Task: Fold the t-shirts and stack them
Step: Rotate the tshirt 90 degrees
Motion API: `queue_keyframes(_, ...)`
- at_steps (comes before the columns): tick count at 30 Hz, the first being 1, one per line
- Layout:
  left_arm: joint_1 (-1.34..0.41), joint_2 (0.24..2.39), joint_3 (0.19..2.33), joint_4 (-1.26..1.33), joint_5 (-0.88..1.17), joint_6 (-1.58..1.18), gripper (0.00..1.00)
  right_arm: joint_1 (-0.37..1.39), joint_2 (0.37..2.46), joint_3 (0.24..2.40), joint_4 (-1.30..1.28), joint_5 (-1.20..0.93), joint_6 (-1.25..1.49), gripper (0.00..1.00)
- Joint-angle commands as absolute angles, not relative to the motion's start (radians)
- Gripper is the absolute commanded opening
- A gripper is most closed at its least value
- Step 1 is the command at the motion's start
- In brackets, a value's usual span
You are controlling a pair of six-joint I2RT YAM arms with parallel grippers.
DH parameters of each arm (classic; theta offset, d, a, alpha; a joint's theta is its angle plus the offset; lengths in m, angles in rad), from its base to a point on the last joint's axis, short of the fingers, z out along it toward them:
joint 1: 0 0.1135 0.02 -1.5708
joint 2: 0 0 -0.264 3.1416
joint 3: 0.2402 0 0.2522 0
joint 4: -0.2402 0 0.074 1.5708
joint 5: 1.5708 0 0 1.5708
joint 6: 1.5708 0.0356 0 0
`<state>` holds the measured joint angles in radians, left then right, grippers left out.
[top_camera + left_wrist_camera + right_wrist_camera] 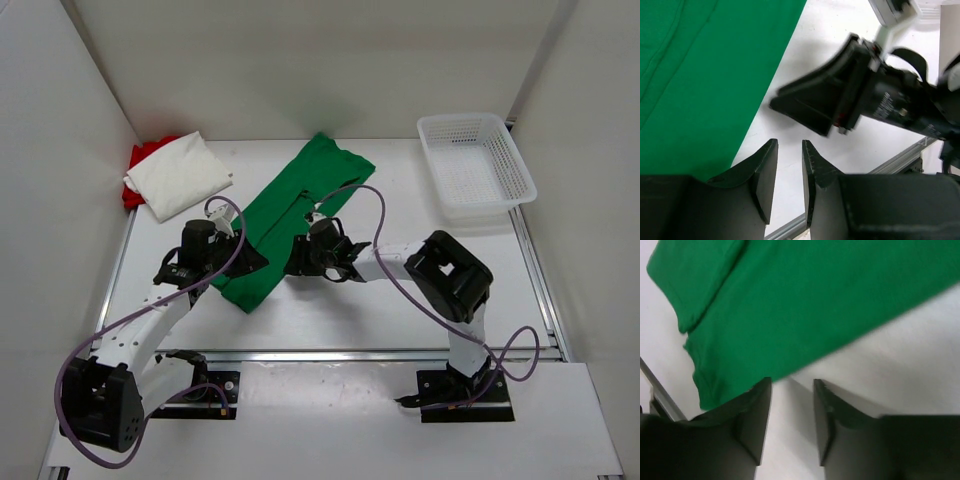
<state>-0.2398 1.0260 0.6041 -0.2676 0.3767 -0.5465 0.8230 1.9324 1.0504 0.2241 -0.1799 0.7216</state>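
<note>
Green t-shirt lay half-folded in a long strip, unstacked, while the white t-shirt sat folded atop the red t-shirt; left gripper and right gripper hovered spread, empty.

White arms — black joints, looping purple cables.

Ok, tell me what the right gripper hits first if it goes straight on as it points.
Probably the green shirt: its edge lies just past the tips of the right gripper. If the tilt is steep, the table could come first.
</note>
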Motion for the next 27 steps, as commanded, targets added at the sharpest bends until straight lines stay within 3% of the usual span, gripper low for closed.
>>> queue_keyframes(1,-0.245,1.006,0.624,-0.271,0.368,-0.540,0.37,0.827,2.038,1.124,0.204,-0.075,0.770,0.35)
queue_keyframes(4,-0.245,1.014,0.615,-0.268,0.374,-0.544,0.37,0.830,2.091,1.178,0.144,-0.057,0.756,0.24)
queue_keyframes(5,-0.244,1.011,0.615,-0.259,0.370,-0.543,0.37,0.828,2.097,1.186,0.140,-0.055,0.756,0.12)
queue_keyframes(7,-0.251,1.020,0.618,-0.253,0.370,-0.544,0.37,0.810,2.073,1.132,0.193,-0.090,0.764,0.00)
queue_keyframes(11,-0.299,1.052,0.620,-0.236,0.365,-0.548,0.38,0.750,1.851,0.864,0.287,-0.138,0.741,0.00)
queue_keyframes(16,-0.428,1.124,0.591,-0.201,0.353,-0.572,0.37,0.484,1.521,0.625,0.120,-0.316,0.557,0.00)
queue_keyframes(17,-0.449,1.144,0.574,-0.190,0.370,-0.581,0.36,0.422,1.461,0.585,0.089,-0.359,0.540,0.04)
queue_keyframes(20,-0.497,1.155,0.528,-0.184,0.350,-0.591,0.41,0.341,1.369,0.557,0.002,-0.408,0.434,0.35)
queue_keyframes(22,-0.506,1.154,0.483,-0.189,0.354,-0.591,0.44,0.325,1.316,0.546,-0.075,-0.370,0.433,0.43)
queue_keyframes(27,-0.563,1.144,0.407,-0.196,0.382,-0.607,0.54,0.328,1.068,0.413,-0.176,-0.250,0.521,0.44)
